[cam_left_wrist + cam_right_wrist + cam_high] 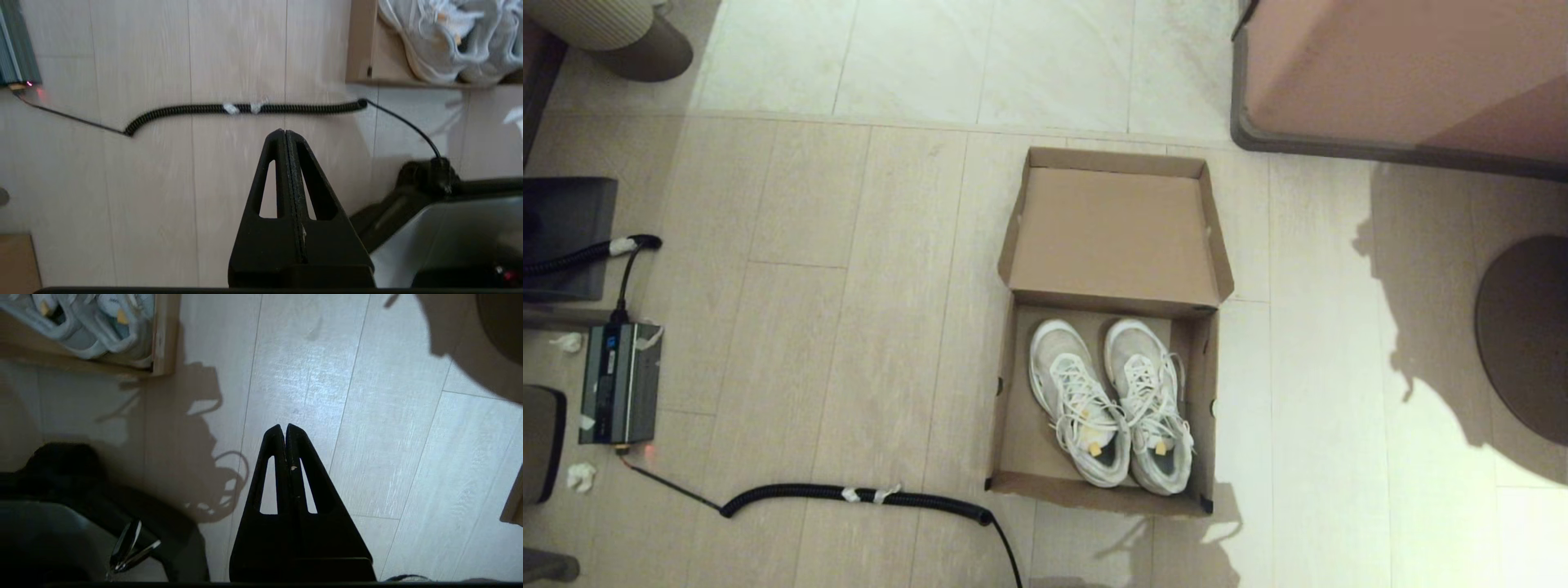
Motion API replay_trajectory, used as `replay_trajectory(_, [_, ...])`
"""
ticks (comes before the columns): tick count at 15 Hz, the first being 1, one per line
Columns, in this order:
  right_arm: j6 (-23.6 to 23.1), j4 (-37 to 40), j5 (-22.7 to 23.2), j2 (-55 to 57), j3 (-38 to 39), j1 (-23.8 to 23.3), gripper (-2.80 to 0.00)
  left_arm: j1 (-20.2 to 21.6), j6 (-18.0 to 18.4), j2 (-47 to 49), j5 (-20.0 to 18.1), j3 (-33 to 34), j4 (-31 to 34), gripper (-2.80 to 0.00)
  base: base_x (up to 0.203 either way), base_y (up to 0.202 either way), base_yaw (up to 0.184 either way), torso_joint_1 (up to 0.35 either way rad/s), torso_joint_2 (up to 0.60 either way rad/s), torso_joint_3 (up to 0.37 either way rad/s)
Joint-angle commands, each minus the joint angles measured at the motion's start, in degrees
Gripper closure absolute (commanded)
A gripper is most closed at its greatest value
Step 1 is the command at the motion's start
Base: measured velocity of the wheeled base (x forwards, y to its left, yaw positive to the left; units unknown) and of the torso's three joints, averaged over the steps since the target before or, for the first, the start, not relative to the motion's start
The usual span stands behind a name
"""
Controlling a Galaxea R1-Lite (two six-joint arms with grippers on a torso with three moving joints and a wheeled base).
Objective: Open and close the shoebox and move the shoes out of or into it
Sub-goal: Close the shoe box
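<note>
The brown cardboard shoebox point(1013, 425) stands open on the floor in the middle of the head view, its hinged lid point(1115, 233) folded back on the far side. Both white and light-grey shoes point(1111, 400) lie side by side inside it, heels toward me. Neither arm appears in the head view. My left gripper point(284, 132) hangs shut and empty over bare floor, near the box's near left corner point(359, 53). My right gripper point(284, 428) is likewise shut and empty above the floor, off the box's near right corner point(163, 339).
A coiled black cable point(849, 494) runs across the floor left of the box to a grey power unit point(619, 382). A pinkish cabinet with a grey base point(1405, 73) stands at the back right. A dark round base point(1523, 335) sits at the right edge.
</note>
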Motion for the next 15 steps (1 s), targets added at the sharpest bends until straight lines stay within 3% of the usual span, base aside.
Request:
replay_trajectory(1, [-0.07,0.64,0.13,2.08,-0.46,-0.26,0.00,0.06,0.17,-1.38,-0.02,0.40,0.62,0.00,0.000,0.000,0.000,0.000,0.00,0.000])
replay_trajectory(5, [-0.38,0.63,0.06,2.51,-0.39,-5.41,0.00,0.06,-2.40,-2.17,0.60,0.49,0.34,0.00,0.000,0.000,0.000,0.000,0.00,0.000])
replay_trajectory(10, [-1.11,-0.61,2.79,2.02,-0.04,-5.23,0.00,-0.20,-3.53,-0.86,-1.61,0.31,0.79,0.00,0.000,0.000,0.000,0.000,0.00,0.000])
replay_trajectory(15, [6.42,-7.20,3.99,2.02,4.33,-5.23,0.00,-0.20,-3.53,-2.21,-1.69,0.31,0.79,0.00,0.000,0.000,0.000,0.000,0.00,0.000])
